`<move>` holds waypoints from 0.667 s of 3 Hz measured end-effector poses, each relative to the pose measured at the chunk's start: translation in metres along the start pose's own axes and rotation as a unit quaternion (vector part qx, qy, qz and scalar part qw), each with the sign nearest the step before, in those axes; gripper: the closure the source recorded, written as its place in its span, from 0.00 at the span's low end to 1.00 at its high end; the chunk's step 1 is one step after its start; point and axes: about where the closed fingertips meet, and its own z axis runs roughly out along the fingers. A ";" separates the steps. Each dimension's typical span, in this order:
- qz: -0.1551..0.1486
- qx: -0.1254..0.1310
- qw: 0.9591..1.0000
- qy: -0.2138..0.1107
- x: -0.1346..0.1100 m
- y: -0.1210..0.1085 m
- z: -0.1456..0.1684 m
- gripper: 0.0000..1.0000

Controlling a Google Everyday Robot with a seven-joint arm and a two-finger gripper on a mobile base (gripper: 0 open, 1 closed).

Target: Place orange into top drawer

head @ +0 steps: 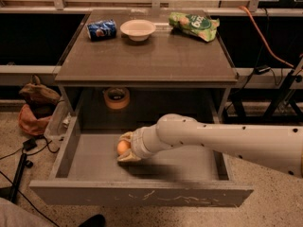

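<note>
The top drawer (90, 167) is pulled open below the grey cabinet top; it is wide and shallow, with a scratched front panel. The orange (123, 147) sits low inside it, at the middle left of the floor, between my fingers. My gripper (124, 148), at the end of the white arm that reaches in from the right, is opening around the orange, with one beige finger (127, 136) above it and one below. Whether the orange touches the floor I cannot tell.
On the cabinet top (147, 56) lie a blue can (101, 30) on its side, a white bowl (138, 29) and a green bag (194, 24). A tan tape roll (116, 98) sits in the back of the drawer. Bags (35, 108) and cables (19, 155) lie on the floor at left.
</note>
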 end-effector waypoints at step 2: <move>0.000 0.000 1.000 0.000 0.000 0.000 0.000 0.00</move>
